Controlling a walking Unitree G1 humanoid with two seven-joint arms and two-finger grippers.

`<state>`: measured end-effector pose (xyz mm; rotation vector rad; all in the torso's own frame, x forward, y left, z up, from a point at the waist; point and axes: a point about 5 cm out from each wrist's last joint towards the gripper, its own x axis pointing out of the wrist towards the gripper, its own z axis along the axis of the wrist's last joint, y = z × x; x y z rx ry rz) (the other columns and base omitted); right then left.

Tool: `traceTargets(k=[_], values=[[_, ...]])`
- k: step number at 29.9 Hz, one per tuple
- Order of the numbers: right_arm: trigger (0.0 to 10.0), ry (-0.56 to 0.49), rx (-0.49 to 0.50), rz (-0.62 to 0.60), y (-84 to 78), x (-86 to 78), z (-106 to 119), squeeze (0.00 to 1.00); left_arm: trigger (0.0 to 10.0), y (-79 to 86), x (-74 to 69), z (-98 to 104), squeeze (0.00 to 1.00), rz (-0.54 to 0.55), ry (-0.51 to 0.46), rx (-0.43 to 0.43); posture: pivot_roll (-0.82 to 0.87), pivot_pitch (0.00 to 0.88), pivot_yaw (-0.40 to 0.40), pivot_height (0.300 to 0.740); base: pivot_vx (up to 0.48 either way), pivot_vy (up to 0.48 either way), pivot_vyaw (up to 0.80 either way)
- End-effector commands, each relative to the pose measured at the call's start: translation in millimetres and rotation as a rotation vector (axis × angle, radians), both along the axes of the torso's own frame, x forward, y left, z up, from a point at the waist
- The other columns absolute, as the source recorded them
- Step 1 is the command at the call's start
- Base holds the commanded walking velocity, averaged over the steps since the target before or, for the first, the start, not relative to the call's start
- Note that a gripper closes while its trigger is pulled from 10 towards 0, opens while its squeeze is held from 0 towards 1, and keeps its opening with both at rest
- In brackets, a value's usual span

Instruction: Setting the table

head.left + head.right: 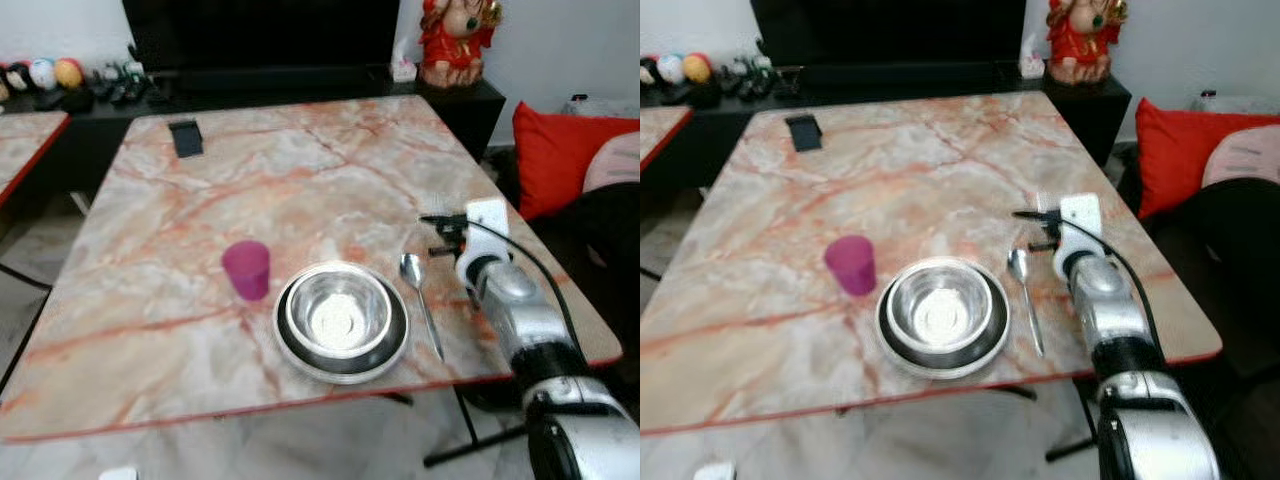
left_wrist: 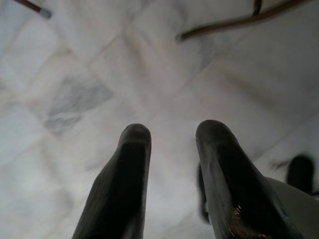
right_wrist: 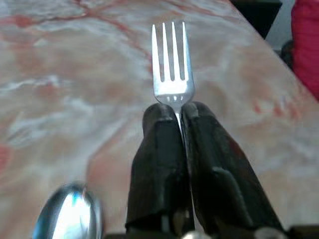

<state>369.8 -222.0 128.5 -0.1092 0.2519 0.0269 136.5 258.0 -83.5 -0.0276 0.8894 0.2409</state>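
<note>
A round steel bowl (image 1: 338, 313) nested on a dark round plate (image 1: 343, 356) is seen near the front edge of the pink-veined marble worktop (image 1: 250, 170), and the other items are placed relative to it. A translucent magenta plastic cup (image 1: 246, 269) stands upright just beside the bowl on its left, apart from the plate rim. A polished steel spoon (image 1: 420, 299) lies flat just to the right of the plate, its bowl end pointing away from the robot and its handle running toward the worktop's front edge. Further right of the bowl, beyond the spoon, the right end effector (image 3: 178, 110) is held above the worktop on its silver arm; its two black fingers (image 3: 159, 149) are pressed together on the handle of a four-tined steel fork (image 3: 171, 64), the tines projecting past the fingertips and pointing away from the robot. In the wrist view the fork is seen over bare marble, with the spoon's bowl blurred at the near corner. A small dark rectangular device (image 1: 185, 137) lies flat on the worktop's far left part, well away from the bowl. The left end effector (image 2: 172, 134) is seen over pale marble floor tiles, its fingers spread and holding nothing.
</note>
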Motion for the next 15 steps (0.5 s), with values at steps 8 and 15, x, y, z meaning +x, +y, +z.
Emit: traceTargets(k=[8,15], values=[[10.0,-0.001,0.022,0.034,13.4,-4.2,1.1,0.0,10.0,8.4,-16.0,-3.4,0.0,0.01,0.058,0.019,-0.04,0.0,0.025,0.74,0.0,0.0,0.0],[10.0,0.03,-0.003,-0.003,4.1,-10.5,-1.9,0.0,10.0,7.8,-17.2,-4.0,0.0,0.003,0.064,0.019,-0.04,0.0,0.029,0.74,0.0,0.0,0.0]])
